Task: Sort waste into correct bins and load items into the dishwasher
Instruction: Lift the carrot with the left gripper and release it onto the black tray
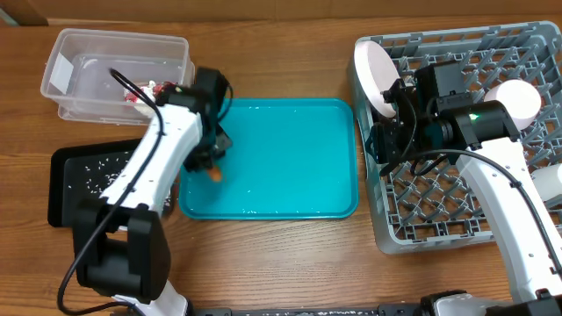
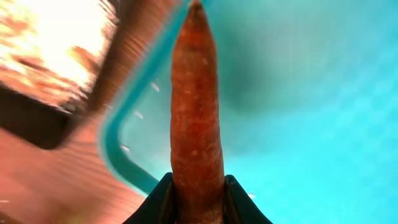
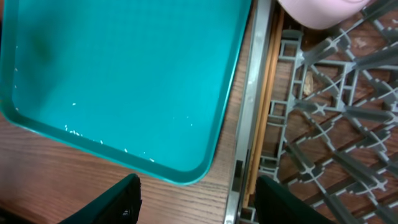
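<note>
Carrot in hand! My left fingers (image 2: 198, 208) were closed tight on the fat end of the carrot (image 2: 196, 106), its tip pointing away from me. It was over the left end of the teal tray (image 1: 290, 158), just inside the rim. It had lifted clear of the tray floor. The black tray (image 1: 66, 171) lay just to that side on the tabletop (image 1: 290, 263), already speckled with rice grains (image 1: 92, 171), and I judged that was where the carrot belonged.

My right fingers (image 3: 199, 208) were spread wide and held nothing. They hung over the seam where the teal tray's right rim met the left wall of the rack (image 1: 386, 235).

How far along was I? Well along, by my reckoning. The wrapper (image 1: 140, 93) was in the tub (image 1: 66, 48). A plate (image 1: 373, 68) stood on edge in the rack, and a white cup (image 1: 518, 98) sat further in. Two thin wooden sticks, which I took for the chopsticks (image 3: 264, 112), lay along the inside of the rack's near wall. I could not make out the crumpled paper anywhere.

What was left? Dropping the carrot in its bin, for one. The teal tray was bare apart from a scatter of white rice specks near its front edge.
</note>
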